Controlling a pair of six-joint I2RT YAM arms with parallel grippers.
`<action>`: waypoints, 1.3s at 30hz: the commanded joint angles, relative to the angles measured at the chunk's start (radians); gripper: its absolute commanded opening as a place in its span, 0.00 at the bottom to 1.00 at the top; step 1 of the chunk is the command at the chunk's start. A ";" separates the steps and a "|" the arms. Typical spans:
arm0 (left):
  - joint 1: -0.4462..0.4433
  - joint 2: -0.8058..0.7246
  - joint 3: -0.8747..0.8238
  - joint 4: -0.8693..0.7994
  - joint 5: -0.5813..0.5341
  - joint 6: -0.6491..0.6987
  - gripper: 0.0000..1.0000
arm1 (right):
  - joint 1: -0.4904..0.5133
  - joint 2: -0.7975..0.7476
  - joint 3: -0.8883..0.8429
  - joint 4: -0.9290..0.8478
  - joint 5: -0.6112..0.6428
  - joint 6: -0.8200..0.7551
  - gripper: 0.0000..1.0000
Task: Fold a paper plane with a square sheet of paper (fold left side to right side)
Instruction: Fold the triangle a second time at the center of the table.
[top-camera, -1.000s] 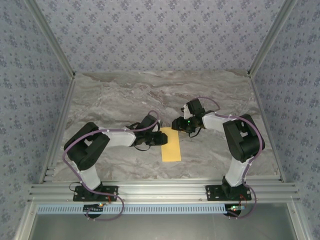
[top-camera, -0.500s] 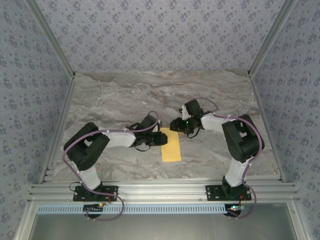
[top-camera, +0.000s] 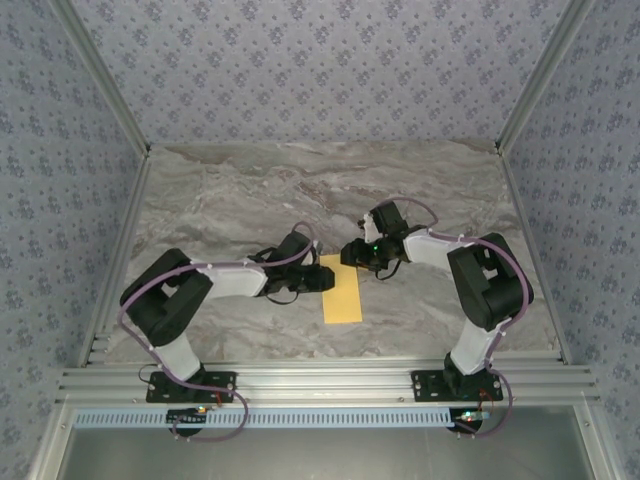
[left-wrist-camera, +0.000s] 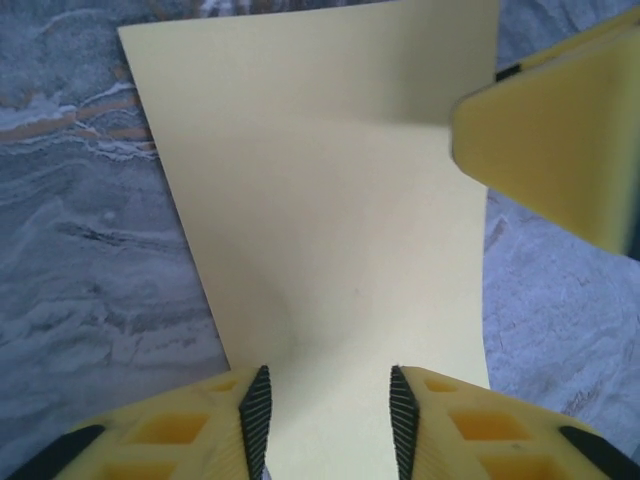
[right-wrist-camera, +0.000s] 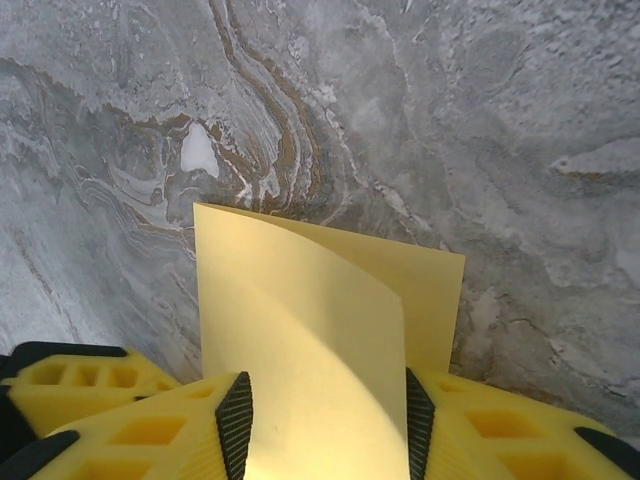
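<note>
The square sheet of paper (top-camera: 342, 292) lies on the marble table, folded in half into a narrow yellow-orange strip. In the right wrist view its upper layer (right-wrist-camera: 300, 340) bows up off the lower layer. My left gripper (top-camera: 320, 279) rests at the strip's far left edge, open, with the paper (left-wrist-camera: 330, 220) flat between and under its fingertips (left-wrist-camera: 255, 415). My right gripper (top-camera: 353, 253) is at the strip's far right corner, also open and straddling the paper. The midpoints sit at left gripper (left-wrist-camera: 328, 425) and right gripper (right-wrist-camera: 327, 430). Each wrist view catches a yellow finger of the other gripper.
The marble table (top-camera: 250, 190) is bordered by aluminium rails and patterned walls (top-camera: 320, 60). The two grippers almost touch over the paper's far end. The arm bases (top-camera: 190, 385) stand at the near edge.
The right gripper has edged a little left and nearer, toward the paper's far corner. The left arm has shifted slightly. The paper has stayed in place.
</note>
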 joint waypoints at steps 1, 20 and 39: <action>-0.008 -0.093 -0.005 0.006 -0.008 0.038 0.45 | -0.005 -0.002 0.008 -0.033 -0.003 -0.026 0.40; -0.277 -0.384 -0.083 -0.180 -0.260 0.280 0.57 | -0.019 0.013 0.144 -0.238 -0.070 -0.056 0.12; -0.573 0.018 0.322 -0.485 -0.702 0.250 0.66 | -0.021 0.037 0.173 -0.264 -0.094 -0.050 0.11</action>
